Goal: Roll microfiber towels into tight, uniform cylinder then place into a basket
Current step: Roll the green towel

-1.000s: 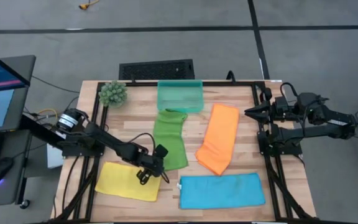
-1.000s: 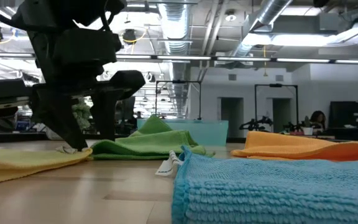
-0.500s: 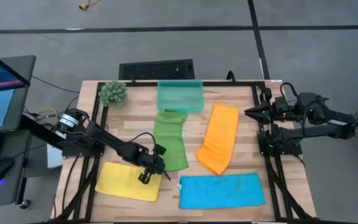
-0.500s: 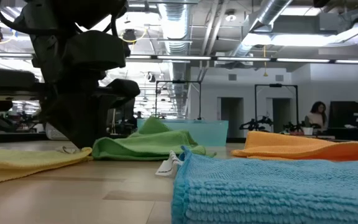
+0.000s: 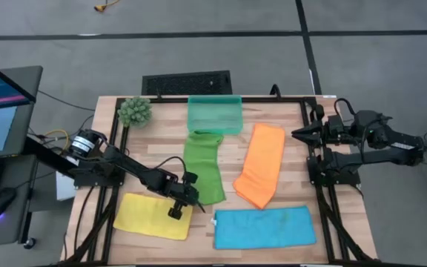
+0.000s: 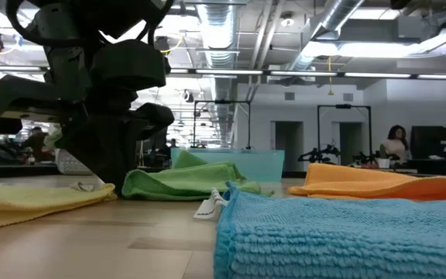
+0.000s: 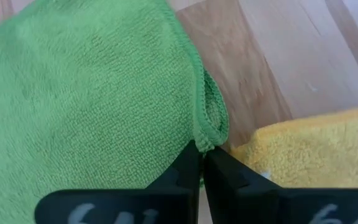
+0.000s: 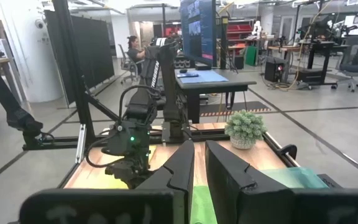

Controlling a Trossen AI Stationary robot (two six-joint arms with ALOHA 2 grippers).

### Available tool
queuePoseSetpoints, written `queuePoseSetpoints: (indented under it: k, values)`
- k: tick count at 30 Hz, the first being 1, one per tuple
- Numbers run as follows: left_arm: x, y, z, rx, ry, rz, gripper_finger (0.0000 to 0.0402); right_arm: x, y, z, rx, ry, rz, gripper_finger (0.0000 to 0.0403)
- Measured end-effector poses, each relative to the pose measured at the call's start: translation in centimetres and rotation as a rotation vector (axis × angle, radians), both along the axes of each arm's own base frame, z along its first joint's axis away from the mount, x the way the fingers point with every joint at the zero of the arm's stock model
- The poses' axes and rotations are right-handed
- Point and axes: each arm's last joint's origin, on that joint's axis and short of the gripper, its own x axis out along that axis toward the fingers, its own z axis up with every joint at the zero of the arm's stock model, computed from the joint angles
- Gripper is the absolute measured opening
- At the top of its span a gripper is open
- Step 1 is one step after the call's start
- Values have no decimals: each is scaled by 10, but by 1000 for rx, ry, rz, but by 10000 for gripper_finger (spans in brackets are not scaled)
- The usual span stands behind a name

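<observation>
Now that my left end effector point(image 7: 199, 163) has snapped closed from partly open, it pinches the near corner of the green towel point(image 5: 202, 165) beside the yellow towel point(image 5: 150, 216); rolling can start. The basket point(image 5: 214, 114) waits beyond, empty.

Both arms are dark, built of blocky black links with loose black cables looping along them. The left arm point(image 5: 117, 169) carries a silver round motor housing near its base. Each tool has two flat, tapered black fingers point(image 7: 185, 174), with pale markings across the bar below them.
</observation>
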Motion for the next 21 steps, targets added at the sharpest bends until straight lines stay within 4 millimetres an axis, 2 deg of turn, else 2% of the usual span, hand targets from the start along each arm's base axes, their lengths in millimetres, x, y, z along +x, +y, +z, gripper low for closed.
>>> queuePoseSetpoints:
  k: [4,11,17,21]
  values:
    - [0,-1,0,-78,16,78,1,0,0,4,30,-45,0,66]
    - [2,-2,1,-162,31,172,1,-2,0,24,233,-248,23,66]
    - [8,-4,8,-193,24,220,1,-5,0,41,103,-426,20,66]
    - [11,-4,11,-224,17,265,0,7,0,53,27,-539,7,66]
